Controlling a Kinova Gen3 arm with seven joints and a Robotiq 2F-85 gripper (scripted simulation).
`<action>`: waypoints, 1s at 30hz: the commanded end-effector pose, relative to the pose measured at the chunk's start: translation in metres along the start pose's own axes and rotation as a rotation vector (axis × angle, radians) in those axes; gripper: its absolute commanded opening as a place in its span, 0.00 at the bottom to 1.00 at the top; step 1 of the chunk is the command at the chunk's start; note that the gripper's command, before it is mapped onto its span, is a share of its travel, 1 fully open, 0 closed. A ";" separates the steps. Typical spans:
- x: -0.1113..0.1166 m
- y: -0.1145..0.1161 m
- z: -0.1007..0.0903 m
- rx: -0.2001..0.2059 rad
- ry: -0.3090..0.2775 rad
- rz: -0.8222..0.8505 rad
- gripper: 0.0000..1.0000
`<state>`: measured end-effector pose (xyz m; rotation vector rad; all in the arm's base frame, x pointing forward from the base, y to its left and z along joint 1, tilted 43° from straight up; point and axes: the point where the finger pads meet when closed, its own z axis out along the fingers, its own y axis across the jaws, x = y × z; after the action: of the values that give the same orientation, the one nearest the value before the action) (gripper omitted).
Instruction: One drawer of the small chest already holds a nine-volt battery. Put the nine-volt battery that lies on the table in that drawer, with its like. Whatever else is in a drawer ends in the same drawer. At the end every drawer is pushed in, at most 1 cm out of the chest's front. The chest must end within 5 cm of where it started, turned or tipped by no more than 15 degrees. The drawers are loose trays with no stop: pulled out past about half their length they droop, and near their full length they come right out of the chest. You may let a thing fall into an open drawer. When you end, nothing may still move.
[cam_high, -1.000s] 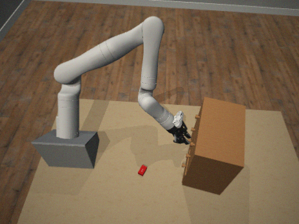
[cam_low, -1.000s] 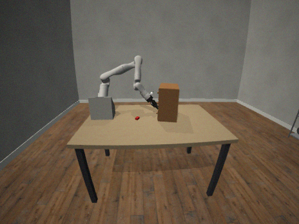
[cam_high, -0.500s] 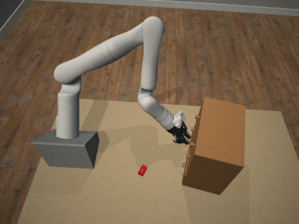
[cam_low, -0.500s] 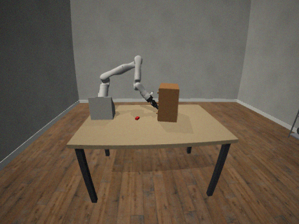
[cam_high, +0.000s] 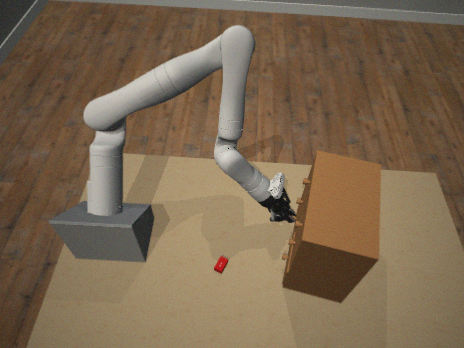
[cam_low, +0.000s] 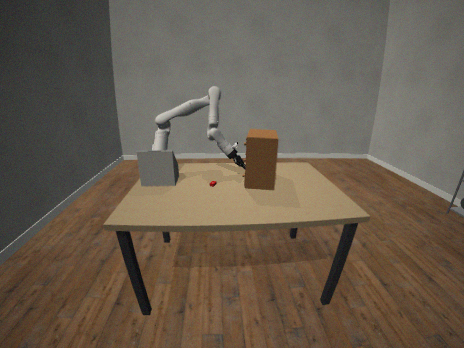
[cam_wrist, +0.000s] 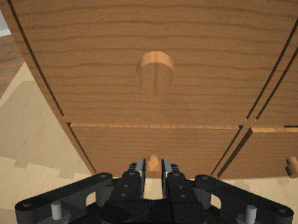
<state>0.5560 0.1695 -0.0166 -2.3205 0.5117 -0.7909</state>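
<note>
The red battery (cam_high: 221, 264) (cam_low: 213, 183) on the surface (cam_high: 175, 300) (cam_low: 235, 210) has pale marks, too tiny to read. Pincer's (cam_high: 294, 219) (cam_low: 245, 168) (cam_wrist: 153, 171) nearly together around a lower drawer knob (cam_wrist: 153, 165), can't tell if it's pinching.

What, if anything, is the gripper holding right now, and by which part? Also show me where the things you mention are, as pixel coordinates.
The gripper (cam_high: 294, 220) (cam_low: 244, 168) (cam_wrist: 153, 168) has its fingertips around the knob (cam_wrist: 153, 165) of a lower drawer (cam_wrist: 115, 145); whether they grip it cannot be told.

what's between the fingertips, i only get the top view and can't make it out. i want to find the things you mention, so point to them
Observer: In the wrist view, a wooden knob (cam_wrist: 153, 162) is between the fingertips of the gripper (cam_high: 294, 218) (cam_low: 244, 168) (cam_wrist: 153, 168); I can't tell whether they grip it.
Operator: which row is that drawer in
Observer: The bottom row: the drawer front (cam_wrist: 110, 145) has another one directly above it.
Operator: are the fingers on the upper knob too
Observer: No, the upper knob (cam_wrist: 155, 72) stands well away from both fingertips.
</note>
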 end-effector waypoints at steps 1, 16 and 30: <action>0.001 0.000 0.000 0.000 0.002 0.000 0.13; 0.001 0.000 0.000 0.000 0.002 0.000 0.13; -0.002 0.000 -0.003 0.000 0.002 0.000 0.13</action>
<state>0.5531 0.1697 -0.0161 -2.3199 0.5119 -0.7919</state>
